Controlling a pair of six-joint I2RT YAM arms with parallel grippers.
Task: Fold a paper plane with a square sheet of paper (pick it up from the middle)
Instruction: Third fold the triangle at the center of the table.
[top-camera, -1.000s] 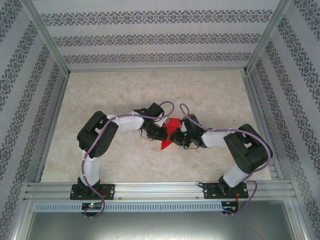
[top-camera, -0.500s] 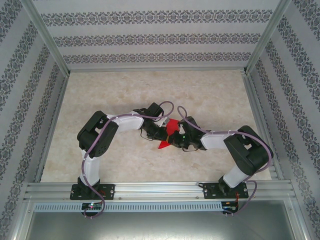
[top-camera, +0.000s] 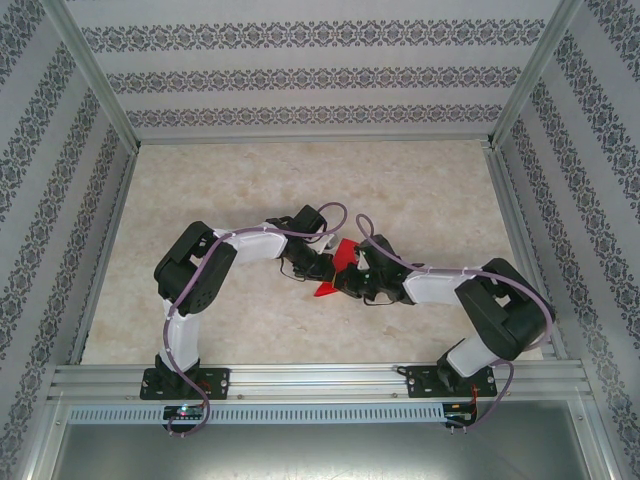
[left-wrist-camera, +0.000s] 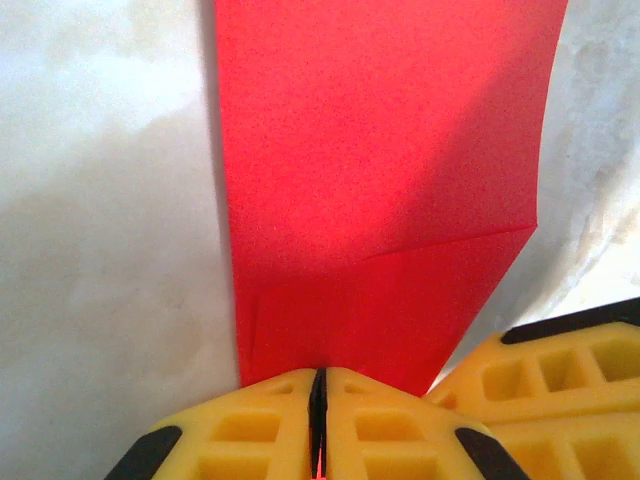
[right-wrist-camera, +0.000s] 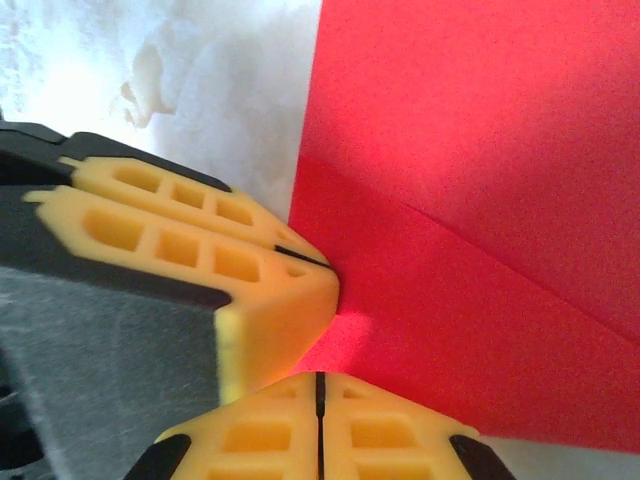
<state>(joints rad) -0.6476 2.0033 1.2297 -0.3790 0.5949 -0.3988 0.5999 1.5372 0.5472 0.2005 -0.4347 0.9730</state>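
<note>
The red sheet of paper (top-camera: 344, 256) is folded and creased, with a pointed end toward the near side, and lies on the table's middle. My left gripper (top-camera: 327, 267) comes in from the left and my right gripper (top-camera: 347, 281) from the right, tips almost meeting. In the left wrist view the paper (left-wrist-camera: 380, 200) runs up from the left gripper (left-wrist-camera: 318, 378), which is shut on its lower edge; the right gripper's yellow fingers (left-wrist-camera: 560, 370) sit beside it. In the right wrist view the right gripper (right-wrist-camera: 320, 382) is shut on the paper (right-wrist-camera: 470, 200), next to the left fingers (right-wrist-camera: 200, 240).
The marbled tabletop (top-camera: 300, 180) is framed by aluminium rails (top-camera: 320, 378) and patterned walls. Both arms bend inward over the table's near half, their cables looping above the wrists.
My right gripper has shifted slightly toward the near side, its elbow swinging out to the right. Less of the red paper shows from above. The left arm has stayed put.
</note>
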